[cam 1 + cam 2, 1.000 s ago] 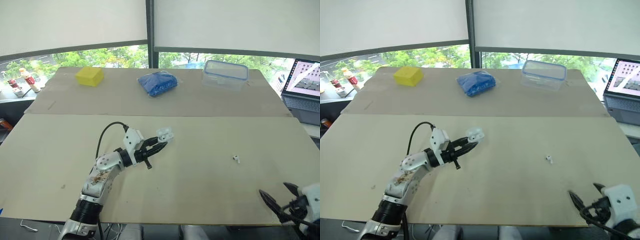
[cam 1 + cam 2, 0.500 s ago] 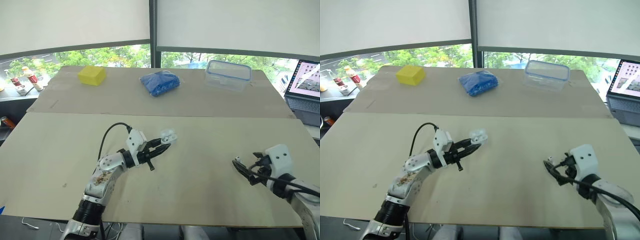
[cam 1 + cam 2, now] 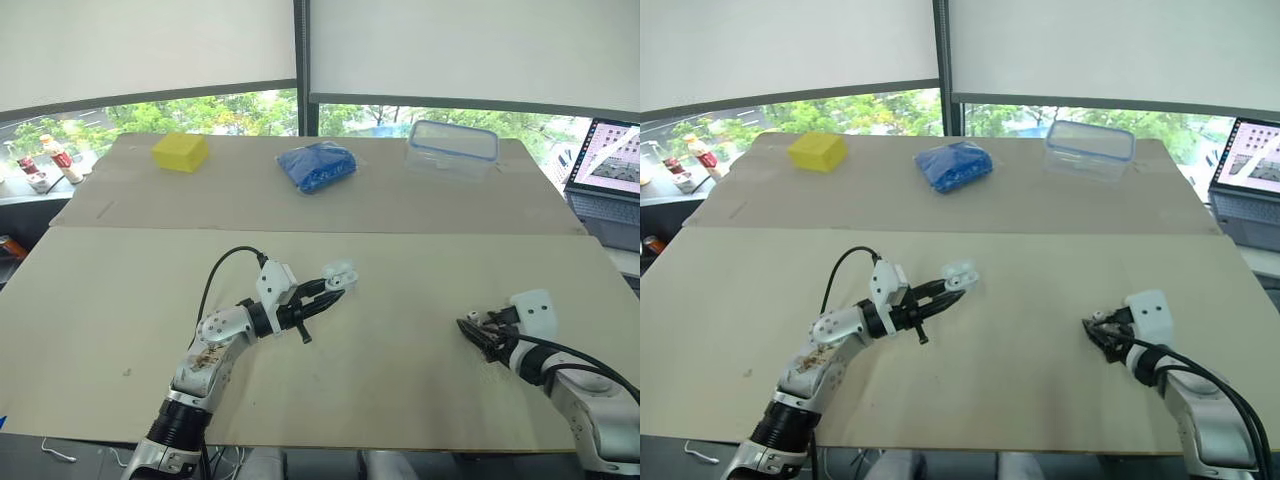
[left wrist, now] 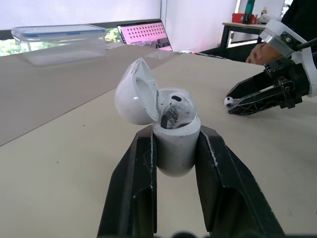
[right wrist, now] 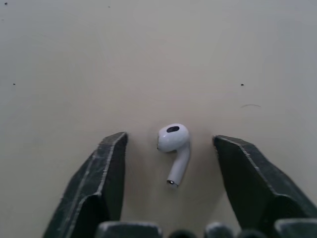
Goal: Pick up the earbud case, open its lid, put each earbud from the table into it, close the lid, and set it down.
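While left hand point(image 3: 328, 292) clamps the open earbud case point(image 4: 176, 153), right hand point(image 5: 170, 140), released, straddles earbud point(image 5: 174, 145)

A dark vertical window post point(image 3: 297, 60) splits the far wall. White roller blinds point(image 3: 460, 45) hang on either side of it, lowered most of the way. Under them a strip of glass shows green trees point(image 3: 230, 112) in daylight. In front of the post lies the pale beige surface point(image 3: 100, 300), two boards meeting at a seam. Far right of the post sits an open laptop with a pinkish screen point(image 3: 605, 165).
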`<act>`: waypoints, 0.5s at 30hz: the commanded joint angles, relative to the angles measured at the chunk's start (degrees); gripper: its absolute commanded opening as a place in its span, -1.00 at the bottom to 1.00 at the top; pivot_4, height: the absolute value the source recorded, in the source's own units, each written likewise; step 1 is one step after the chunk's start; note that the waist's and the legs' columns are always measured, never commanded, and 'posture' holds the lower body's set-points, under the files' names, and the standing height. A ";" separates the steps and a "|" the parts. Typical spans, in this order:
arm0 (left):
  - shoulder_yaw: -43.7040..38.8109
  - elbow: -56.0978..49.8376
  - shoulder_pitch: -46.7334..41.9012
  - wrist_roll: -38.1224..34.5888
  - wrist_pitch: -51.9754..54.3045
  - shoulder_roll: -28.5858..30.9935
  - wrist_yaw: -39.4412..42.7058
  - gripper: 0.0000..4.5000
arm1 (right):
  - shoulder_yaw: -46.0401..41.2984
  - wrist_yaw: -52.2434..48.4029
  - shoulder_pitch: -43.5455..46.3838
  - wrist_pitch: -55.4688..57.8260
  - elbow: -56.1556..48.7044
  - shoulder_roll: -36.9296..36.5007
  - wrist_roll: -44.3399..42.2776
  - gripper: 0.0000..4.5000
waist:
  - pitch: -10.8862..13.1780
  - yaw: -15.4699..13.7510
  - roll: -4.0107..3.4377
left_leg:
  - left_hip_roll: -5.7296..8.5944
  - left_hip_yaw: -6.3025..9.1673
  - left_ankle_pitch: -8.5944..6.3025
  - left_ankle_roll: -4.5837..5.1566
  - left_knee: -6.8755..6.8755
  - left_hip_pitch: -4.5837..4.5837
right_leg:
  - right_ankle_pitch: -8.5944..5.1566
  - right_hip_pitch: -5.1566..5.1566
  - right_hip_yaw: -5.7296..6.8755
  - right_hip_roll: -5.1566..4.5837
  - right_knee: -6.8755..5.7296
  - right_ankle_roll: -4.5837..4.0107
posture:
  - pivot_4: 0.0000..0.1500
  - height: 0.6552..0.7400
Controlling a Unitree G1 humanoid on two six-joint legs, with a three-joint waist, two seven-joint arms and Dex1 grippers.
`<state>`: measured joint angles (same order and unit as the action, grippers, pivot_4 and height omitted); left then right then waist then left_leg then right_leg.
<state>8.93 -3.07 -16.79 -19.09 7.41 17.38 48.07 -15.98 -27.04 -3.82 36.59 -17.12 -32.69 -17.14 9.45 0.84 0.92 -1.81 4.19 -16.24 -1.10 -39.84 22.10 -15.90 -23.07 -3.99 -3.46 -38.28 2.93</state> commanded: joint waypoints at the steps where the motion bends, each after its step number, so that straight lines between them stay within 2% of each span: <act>1: -0.24 -1.81 -0.55 -0.29 -0.81 -0.06 0.37 -0.75 | 0.71 -1.07 -0.61 0.62 0.56 -0.92 -0.06 -0.30 | 0.00 -0.08 0.00 | 0.00 0.00 0.00 0.00 0.00 0.00 | 0.00 0.00 0.00 0.00 0.00 0.00 | 1.00 -0.27; 4: -0.12 -1.85 -0.65 -0.28 -0.77 -0.15 0.38 -0.75 | 1.09 -2.46 -0.58 0.66 0.15 -1.75 -0.17 -0.76 | 0.00 -0.05 0.00 | 0.00 0.00 0.00 0.00 0.00 0.00 | 0.00 0.00 0.00 0.00 0.00 0.00 | 1.00 -0.27; 5: -0.12 -1.90 -0.66 -0.29 -0.74 -0.16 0.38 -0.75 | 1.33 -3.23 -0.69 0.33 -0.15 -2.42 -0.08 -0.86 | 0.00 -0.05 0.00 | 0.00 0.00 0.00 0.00 0.00 0.00 | 0.00 -0.01 0.00 0.00 0.00 0.00 | 1.00 -0.27; 11: -0.34 -3.86 0.65 -0.66 0.05 0.38 0.11 -0.75 | 2.51 -14.67 -3.91 -4.10 -5.52 -10.59 -1.59 -0.86 | 0.00 -0.08 0.00 | 0.00 0.00 0.00 0.00 0.01 0.02 | 0.00 -0.02 0.00 0.00 0.01 0.01 | 1.00 -0.27; 15: -0.24 -7.22 2.88 -0.91 1.07 0.88 -0.54 -0.75 | 1.33 -26.86 -6.73 -12.12 -5.78 -18.86 -1.70 -0.86 | 0.02 0.02 -0.02 | 0.01 -0.01 0.00 0.00 0.00 0.02 | 0.00 -0.02 -0.01 -0.01 0.03 0.01 | 1.00 -0.27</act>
<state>8.92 -7.09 -14.14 -19.22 8.64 18.09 47.82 -12.63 -49.59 -10.64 28.50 -21.24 -49.56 -18.32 9.47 0.86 0.90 -1.81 4.18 -16.24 -1.10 -39.84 22.11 -15.91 -23.08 -3.99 -3.46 -38.25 2.94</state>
